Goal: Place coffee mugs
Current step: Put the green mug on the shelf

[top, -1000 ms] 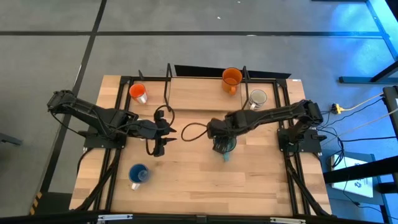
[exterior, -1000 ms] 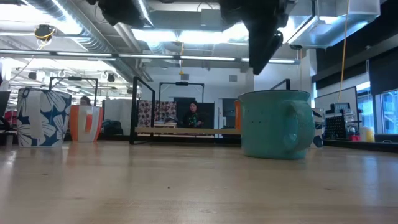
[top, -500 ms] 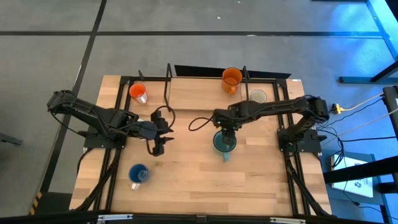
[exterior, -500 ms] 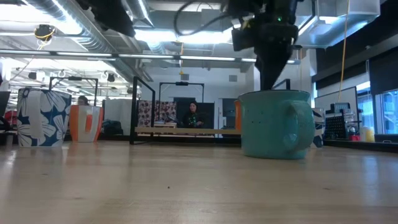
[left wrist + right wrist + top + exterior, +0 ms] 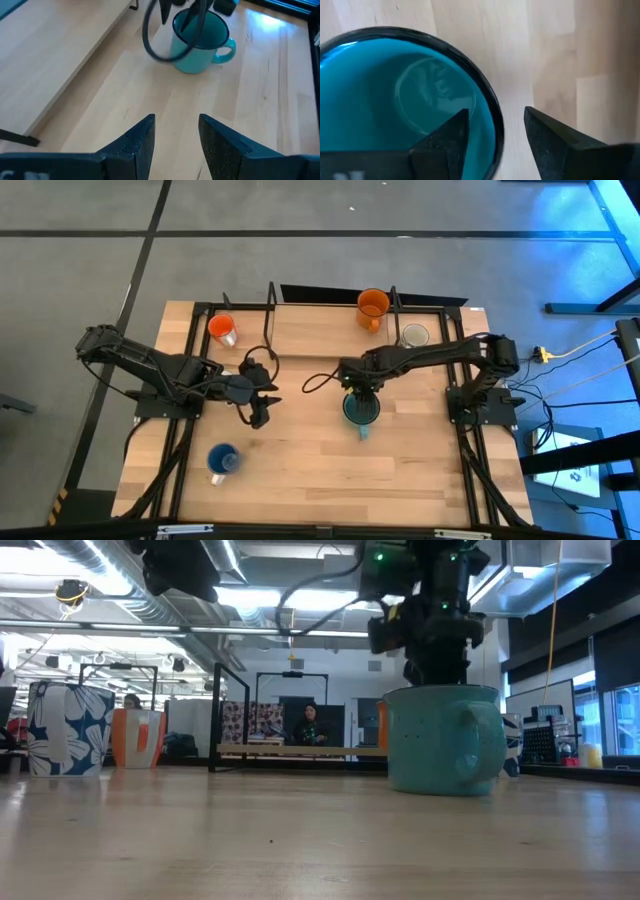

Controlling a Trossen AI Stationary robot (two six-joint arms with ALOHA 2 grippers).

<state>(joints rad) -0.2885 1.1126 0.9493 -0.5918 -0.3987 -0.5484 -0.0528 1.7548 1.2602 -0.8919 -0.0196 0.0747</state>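
Observation:
The teal mug [image 5: 360, 410] stands upright on its base on the wooden table, its handle [image 5: 362, 432] toward the near edge. It also shows in the low view [image 5: 442, 740] and the left wrist view [image 5: 197, 42]. My right gripper [image 5: 358, 387] is open at the mug's far rim. One finger [image 5: 447, 142] is inside the mug and one [image 5: 550, 140] outside, with the rim [image 5: 496, 131] between them and a gap on each side. My left gripper [image 5: 262, 406] is open and empty above bare table left of the mug, its fingers [image 5: 137, 140] pointing toward it.
An orange mug [image 5: 372, 305] and a white-grey mug [image 5: 413, 336] stand at the far right. A mug that is orange-red inside [image 5: 222, 330] stands at the far left, and a blue mug [image 5: 222, 460] at the near left. Bare wood lies between the arms.
My right gripper has gone from over the teal mug toward its far rim and come down, and its fingers now straddle the rim. The mug has stayed in place on the table.

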